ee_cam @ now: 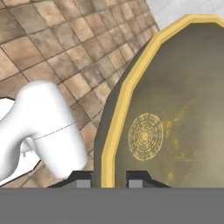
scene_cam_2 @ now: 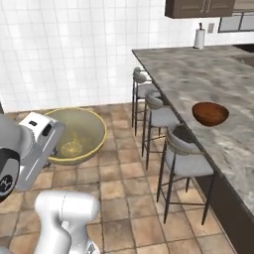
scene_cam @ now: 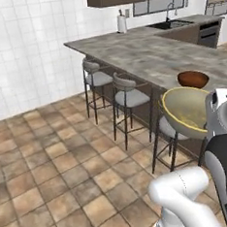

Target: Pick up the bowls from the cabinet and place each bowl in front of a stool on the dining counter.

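Pinched between my fingers (ee_cam: 109,180) is the rim of the olive-beige bowl (ee_cam: 175,113), tipped on its side in the air above the tiled floor (scene_cam: 53,179), off the tabletop's (scene_cam_2: 218,74) stool-side edge. On that tabletop, near the same edge, sits the reddish-brown bowl (scene_cam_2: 210,113), upright, behind the nearest stool (scene_cam_2: 186,154).
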### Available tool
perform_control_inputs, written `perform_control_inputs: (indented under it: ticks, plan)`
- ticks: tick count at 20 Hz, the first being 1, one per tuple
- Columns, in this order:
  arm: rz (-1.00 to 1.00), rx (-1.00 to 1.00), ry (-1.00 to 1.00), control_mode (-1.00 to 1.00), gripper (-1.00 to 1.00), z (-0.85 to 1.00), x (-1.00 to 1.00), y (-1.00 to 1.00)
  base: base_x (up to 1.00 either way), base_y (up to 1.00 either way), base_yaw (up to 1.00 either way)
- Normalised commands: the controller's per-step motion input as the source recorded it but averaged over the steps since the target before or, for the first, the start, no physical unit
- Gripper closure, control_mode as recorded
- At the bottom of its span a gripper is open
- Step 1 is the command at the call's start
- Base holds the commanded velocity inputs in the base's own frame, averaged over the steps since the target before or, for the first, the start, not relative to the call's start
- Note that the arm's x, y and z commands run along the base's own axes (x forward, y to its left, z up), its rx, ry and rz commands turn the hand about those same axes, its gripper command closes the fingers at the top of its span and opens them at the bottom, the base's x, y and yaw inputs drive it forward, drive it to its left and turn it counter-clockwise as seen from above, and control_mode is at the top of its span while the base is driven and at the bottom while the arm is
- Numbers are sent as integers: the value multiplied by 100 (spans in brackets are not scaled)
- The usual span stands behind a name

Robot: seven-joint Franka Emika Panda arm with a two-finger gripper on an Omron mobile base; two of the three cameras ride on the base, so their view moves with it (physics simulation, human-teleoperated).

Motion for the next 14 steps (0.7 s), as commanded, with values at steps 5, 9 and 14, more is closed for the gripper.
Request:
perform_control_inputs:
  ticks: [5,9,14]
  plan:
    - [0,0,0,100,100,0,0,0,89,95,-60]
    - [0,0,0,100,100,0,0,0,100,80,-64]
    - [0,0,0,100,100,0,0,0,100,80,-64]
